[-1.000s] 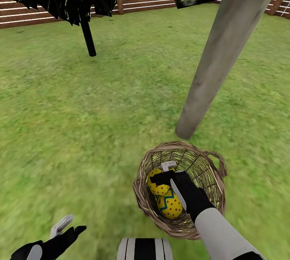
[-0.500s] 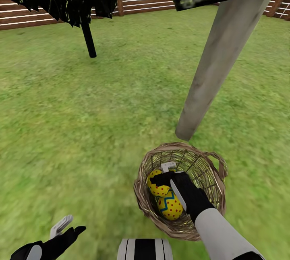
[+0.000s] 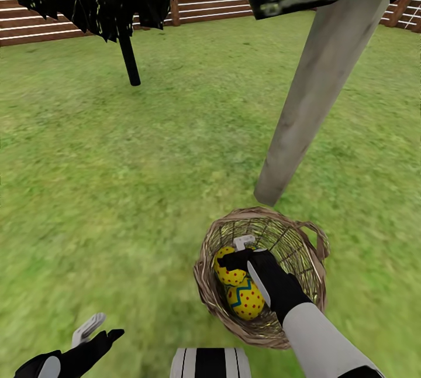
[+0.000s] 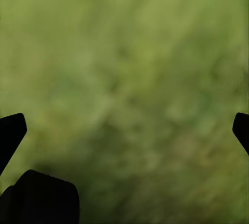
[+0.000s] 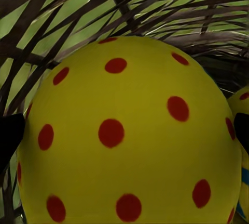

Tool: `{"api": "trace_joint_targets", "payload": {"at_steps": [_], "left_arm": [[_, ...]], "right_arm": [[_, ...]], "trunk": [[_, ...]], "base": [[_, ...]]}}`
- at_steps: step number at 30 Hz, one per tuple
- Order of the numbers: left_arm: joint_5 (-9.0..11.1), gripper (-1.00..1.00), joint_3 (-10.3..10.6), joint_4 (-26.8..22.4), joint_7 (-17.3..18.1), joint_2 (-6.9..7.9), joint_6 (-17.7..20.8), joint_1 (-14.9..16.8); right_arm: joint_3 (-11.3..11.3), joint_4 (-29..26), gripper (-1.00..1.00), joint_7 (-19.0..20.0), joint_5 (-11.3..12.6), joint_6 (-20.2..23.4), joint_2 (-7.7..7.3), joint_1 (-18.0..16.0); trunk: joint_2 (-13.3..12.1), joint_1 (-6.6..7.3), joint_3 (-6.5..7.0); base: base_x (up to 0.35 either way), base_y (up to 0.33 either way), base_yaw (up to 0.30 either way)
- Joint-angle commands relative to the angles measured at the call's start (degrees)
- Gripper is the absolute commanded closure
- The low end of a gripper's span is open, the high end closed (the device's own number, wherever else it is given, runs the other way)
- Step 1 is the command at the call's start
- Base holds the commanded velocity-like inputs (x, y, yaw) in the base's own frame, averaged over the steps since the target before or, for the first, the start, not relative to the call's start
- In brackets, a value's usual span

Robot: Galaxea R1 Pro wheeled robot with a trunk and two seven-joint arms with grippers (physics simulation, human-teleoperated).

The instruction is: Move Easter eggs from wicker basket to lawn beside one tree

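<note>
So the yellow egg with red dots (image 5: 129,135) is dead centre in my right wrist view, sitting down inside the tan woven wicker basket (image 3: 304,232), and from the head view there's a second yellow egg with a blue zigzag (image 3: 245,302) lying just beside it on the near side. I can only make out two eggs from here, so a third might be tucked under my arm, can't say.

My right claw (image 3: 241,252) is reached down into the basket right over the dotted egg. The dark tips (image 5: 10,135) sit out at either flank of the egg, so it looks spread around it, not squeezing yet.

How I'd do this bit: drop a touch lower so the tips pass the widest part, close slowly and evenly (round smooth shell, it'll squirt out sideways if I'm off centre), then lift straight up so I don't snag the wicker rim or tip the basket.

The pale grey-beige tree trunk (image 3: 321,97) stands just behind the basket on the green lawn (image 3: 146,161), so it's a short carry.

My left claw (image 3: 93,331) hangs spread over grass, holding nothing.
</note>
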State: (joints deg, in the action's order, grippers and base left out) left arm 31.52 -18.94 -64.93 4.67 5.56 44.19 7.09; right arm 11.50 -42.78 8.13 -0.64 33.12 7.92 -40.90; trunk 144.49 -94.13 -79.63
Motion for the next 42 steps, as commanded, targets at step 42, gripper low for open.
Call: {"api": "trace_joint_targets", "payload": {"at_steps": [42], "left_arm": [[0.13, -1.00, -0.22, 0.02, 0.52, -0.64, -0.77, -0.32]], "right_arm": [[-0.03, -1.60, 1.00, 0.14, -0.21, 2.09, -0.58, 0.33]], "trunk": [[-0.08, 0.19, 1.51]], "base": [[-0.009, -0.001, 0.000]]}}
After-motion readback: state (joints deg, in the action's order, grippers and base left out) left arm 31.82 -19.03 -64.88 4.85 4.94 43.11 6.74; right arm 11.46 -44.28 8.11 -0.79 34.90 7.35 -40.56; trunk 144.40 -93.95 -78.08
